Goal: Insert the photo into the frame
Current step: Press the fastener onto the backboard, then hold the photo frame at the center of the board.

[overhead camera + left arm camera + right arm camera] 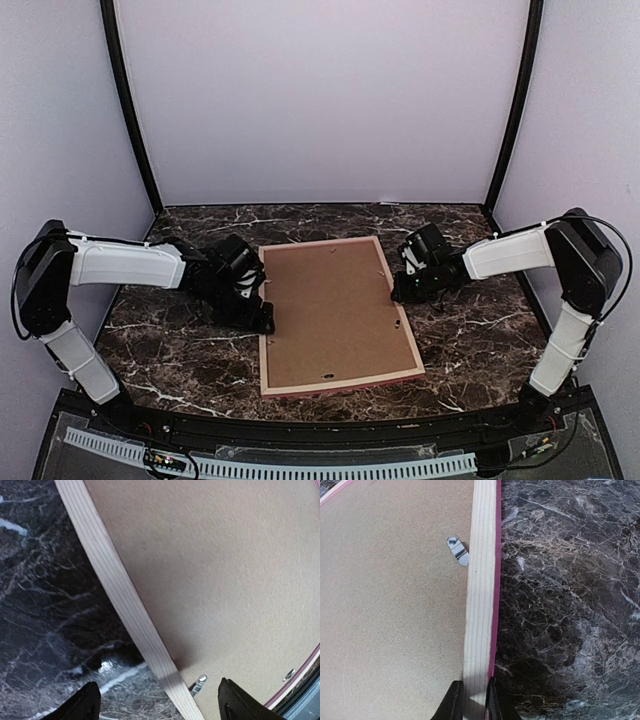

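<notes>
**A:** A dark marbled table (470,340) sits inside pale lilac walls. The frame (340,384) lies flat on it between the two arms, face down, with bare wood rails up and a pink line along the outer edge.

**B:** The brown backing board (335,310) fills its opening. Where is the photo?

**A:** It shows in no view. Whether it lies under the board cannot be told.

**B:** What is the right gripper (475,702) doing?

**A:** Its fingers are drawn in narrow and pinch the frame's right rail from both sides, a little way along from a metal turn clip (457,550). That hold is probably there to pin the frame so it cannot slide.

**B:** And the left gripper (157,705)?

**A:** Its jaws are spread wide and hold nothing. One finger is over the table and the other over the board, with the left rail running between them. A second clip (200,680) sits just ahead, beside that rail.

**B:** So the left arm seems placed to work that side while the right arm steadies the frame.

**A:** That is a fair reading. Whether the clips are locked is too small to tell.
</notes>
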Controlling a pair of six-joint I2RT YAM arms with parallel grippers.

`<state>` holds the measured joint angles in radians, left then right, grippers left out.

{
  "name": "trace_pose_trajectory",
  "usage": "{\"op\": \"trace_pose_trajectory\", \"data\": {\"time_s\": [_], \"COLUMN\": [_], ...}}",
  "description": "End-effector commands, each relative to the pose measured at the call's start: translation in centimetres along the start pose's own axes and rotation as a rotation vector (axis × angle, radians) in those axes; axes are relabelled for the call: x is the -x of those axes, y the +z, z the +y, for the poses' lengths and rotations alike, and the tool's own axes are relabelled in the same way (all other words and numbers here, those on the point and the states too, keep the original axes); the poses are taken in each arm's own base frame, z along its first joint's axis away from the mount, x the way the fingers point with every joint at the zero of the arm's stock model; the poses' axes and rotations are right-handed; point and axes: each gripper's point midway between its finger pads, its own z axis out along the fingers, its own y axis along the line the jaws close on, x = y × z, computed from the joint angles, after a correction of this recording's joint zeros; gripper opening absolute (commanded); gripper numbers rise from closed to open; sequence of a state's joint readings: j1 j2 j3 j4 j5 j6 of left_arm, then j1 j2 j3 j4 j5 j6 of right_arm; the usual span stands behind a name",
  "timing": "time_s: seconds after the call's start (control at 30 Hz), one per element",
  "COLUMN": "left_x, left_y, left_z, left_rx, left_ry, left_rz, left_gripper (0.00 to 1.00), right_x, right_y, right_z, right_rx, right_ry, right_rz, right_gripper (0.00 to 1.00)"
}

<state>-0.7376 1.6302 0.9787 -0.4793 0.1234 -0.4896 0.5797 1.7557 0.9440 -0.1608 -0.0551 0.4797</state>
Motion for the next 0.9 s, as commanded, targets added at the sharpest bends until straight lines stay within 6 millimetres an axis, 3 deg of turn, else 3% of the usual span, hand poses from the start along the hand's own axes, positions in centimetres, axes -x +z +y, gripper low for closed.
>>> {"op": "trace_pose_trajectory", "data": {"time_s": [0.0, 0.3, 0.5, 0.67, 0.87], "left_x": [2.6, 5.7, 6.0, 6.2, 5.9], "left_y": [-0.4, 1.4, 2.6, 2.8, 2.8], "left_z": [0.4, 1.8, 1.7, 1.9, 2.5], "left_rx": [-0.037, 0.014, 0.012, 0.025, 0.055], "left_ry": [-0.026, -0.04, -0.038, -0.033, -0.032], "left_rz": [-0.057, -0.06, -0.044, -0.045, -0.037], "left_gripper": [0.83, 0.68, 0.55, 0.38, 0.29], "right_x": [-2.7, -2.5, -2.1, -1.8, -2.7], "right_y": [0.1, -0.7, -1.9, -3.0, -4.2], "right_z": [0.3, 0.5, 0.4, 0.6, 1.1], "right_rx": [0.017, 0.017, 0.01, 0.012, 0.021], "right_ry": [-0.009, -0.008, -0.01, -0.01, -0.034], "right_rz": [0.095, 0.077, 0.055, 0.035, 0.049], "right_gripper": [0.19, 0.3, 0.35, 0.47, 0.56]}}
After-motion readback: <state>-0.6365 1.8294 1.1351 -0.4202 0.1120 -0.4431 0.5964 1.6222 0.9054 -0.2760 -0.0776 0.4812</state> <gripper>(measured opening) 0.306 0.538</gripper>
